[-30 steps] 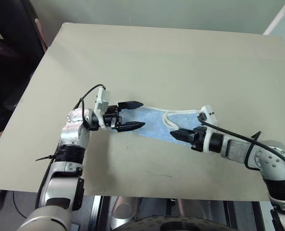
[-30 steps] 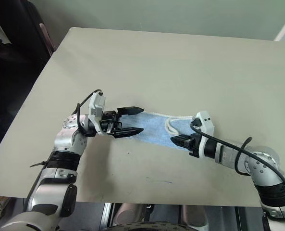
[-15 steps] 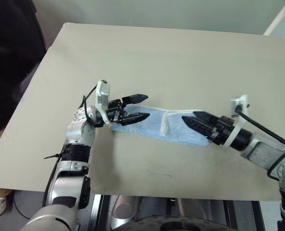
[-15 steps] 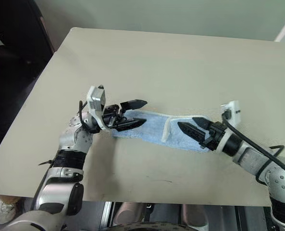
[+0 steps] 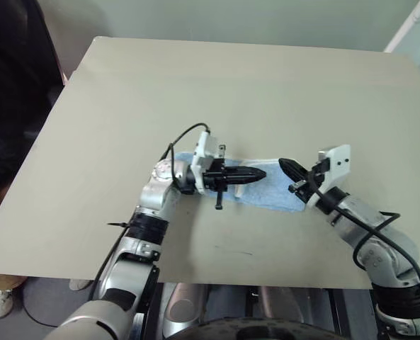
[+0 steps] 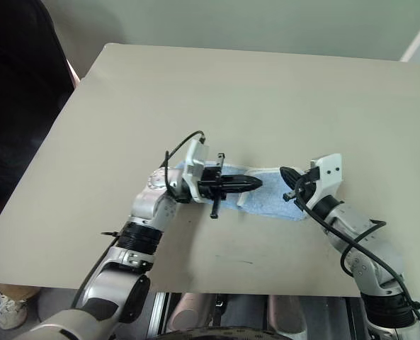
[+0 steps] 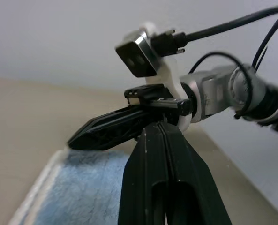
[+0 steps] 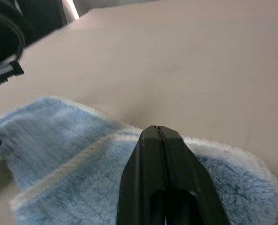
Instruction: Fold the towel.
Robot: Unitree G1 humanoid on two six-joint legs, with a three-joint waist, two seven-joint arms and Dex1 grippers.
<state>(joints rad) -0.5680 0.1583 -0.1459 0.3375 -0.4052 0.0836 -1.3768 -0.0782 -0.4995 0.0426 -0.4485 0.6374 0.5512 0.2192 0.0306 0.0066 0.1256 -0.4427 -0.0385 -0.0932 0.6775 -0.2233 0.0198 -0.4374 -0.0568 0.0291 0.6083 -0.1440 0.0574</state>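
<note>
Lying near the middle of the table [image 5: 110, 106]: one towel [image 5: 270, 191], light blue, folded into a narrow strip between two grippers. Left gripper [image 5: 260, 173] clenched, black fingers pressed together, held over the towel's middle with nothing visibly pinched. Right gripper [image 5: 285, 167] likewise clamped shut, tips just above the towel's right end, gripping nothing that can be seen. One table, flat, matte beige, rectangular, with a plain pale wall [image 5: 231, 18] behind and a dark shape of a person [image 5: 8, 106] at the left edge. Terry pile soft and fuzzy, with a white stitched edge [image 8: 78, 157] running across the blue. Tapered, smooth, hard black plastic fingers; white camera mounts and black cables on both wrists.
</note>
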